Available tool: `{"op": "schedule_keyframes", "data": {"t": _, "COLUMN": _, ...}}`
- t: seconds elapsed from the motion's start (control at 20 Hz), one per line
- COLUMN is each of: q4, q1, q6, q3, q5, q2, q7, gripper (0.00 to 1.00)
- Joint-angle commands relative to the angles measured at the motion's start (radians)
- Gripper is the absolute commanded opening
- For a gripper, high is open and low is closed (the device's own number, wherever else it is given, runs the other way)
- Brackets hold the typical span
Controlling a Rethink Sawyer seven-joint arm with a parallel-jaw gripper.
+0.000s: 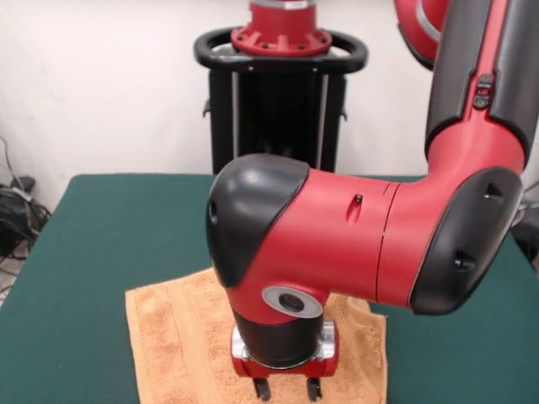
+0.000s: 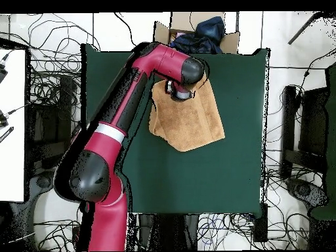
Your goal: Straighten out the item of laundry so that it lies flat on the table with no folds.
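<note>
The peach-tan towel (image 1: 173, 337) lies on the dark green table (image 1: 109, 236), near the table's front edge in the front view. In the overhead view the towel (image 2: 190, 121) sits slanted near the table's (image 2: 197, 184) top edge, and its outline is uneven. My gripper (image 1: 288, 390) points straight down over the towel, with its two fingertips (image 1: 263, 389) apart and close to the cloth. The picture's bottom edge is just below the tips. In the overhead view my gripper (image 2: 180, 92) is over the towel's upper part, and the arm hides some cloth.
The robot's black pedestal (image 1: 278, 93) stands behind the table. A cardboard box with dark cloth in it (image 2: 197, 33) sits just past the table's top edge in the overhead view. Cables cover the floor around the table (image 2: 39, 98). A white surface (image 2: 13, 125) is at the left.
</note>
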Motion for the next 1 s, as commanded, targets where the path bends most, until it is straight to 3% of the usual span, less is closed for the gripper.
{"op": "schedule_keyframes", "data": {"t": 0.05, "q4": -0.075, "q1": -0.002, "q6": -0.156, "q3": 0.113, "q5": 0.028, "q2": -0.042, "q7": 0.086, "gripper": 1.0}}
{"op": "schedule_keyframes", "data": {"t": 0.55, "q4": -0.05, "q1": 0.063, "q6": -0.228, "q3": 0.158, "q5": 0.042, "q2": -0.086, "q7": 0.159, "gripper": 1.0}}
{"op": "schedule_keyframes", "data": {"t": 0.85, "q4": -0.037, "q1": 0.083, "q6": -0.177, "q3": 0.23, "q5": 0.083, "q2": -0.083, "q7": 0.059, "gripper": 1.0}}
{"op": "schedule_keyframes", "data": {"t": 1.0, "q4": -0.058, "q1": 0.077, "q6": -0.16, "q3": 0.246, "q5": 0.083, "q2": -0.077, "q7": 0.072, "gripper": 1.0}}
